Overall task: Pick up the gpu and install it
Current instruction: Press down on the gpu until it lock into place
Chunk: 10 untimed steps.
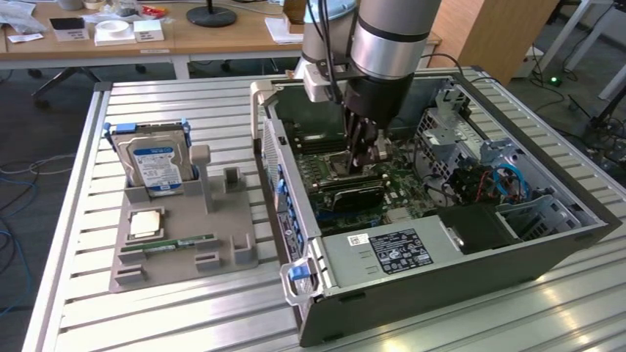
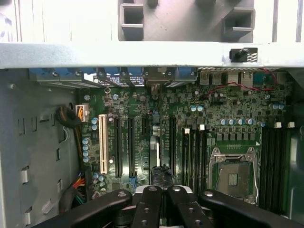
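GPU stands in computer case, gripped by shut pincer.

Slatted metal table carries two things: grey holder tray toward the exterior view's left, open PC case to its right, the two just beside each other.

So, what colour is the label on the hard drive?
Blue and white label on the silver hard drive, best in the exterior view.
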{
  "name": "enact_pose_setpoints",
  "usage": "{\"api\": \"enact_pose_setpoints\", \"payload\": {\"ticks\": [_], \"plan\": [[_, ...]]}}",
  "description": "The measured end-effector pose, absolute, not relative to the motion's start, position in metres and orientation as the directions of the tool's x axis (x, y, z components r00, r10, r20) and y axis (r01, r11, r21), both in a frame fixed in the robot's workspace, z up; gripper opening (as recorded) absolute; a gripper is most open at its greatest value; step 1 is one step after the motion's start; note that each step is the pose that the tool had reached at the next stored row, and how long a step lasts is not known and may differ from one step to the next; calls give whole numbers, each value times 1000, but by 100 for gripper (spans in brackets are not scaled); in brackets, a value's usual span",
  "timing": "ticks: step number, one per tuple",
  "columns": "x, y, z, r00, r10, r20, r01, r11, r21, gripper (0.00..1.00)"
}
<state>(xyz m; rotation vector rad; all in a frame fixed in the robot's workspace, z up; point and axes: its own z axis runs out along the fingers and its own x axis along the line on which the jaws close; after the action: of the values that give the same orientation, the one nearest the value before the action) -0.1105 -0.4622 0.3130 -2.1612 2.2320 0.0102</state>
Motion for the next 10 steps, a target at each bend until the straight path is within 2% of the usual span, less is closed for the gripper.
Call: {"api": "enact_pose_setpoints", "payload": {"ticks": [10], "plan": [[-107,-462,307,-32,-999,-29,-999,33,-19,11]]}}
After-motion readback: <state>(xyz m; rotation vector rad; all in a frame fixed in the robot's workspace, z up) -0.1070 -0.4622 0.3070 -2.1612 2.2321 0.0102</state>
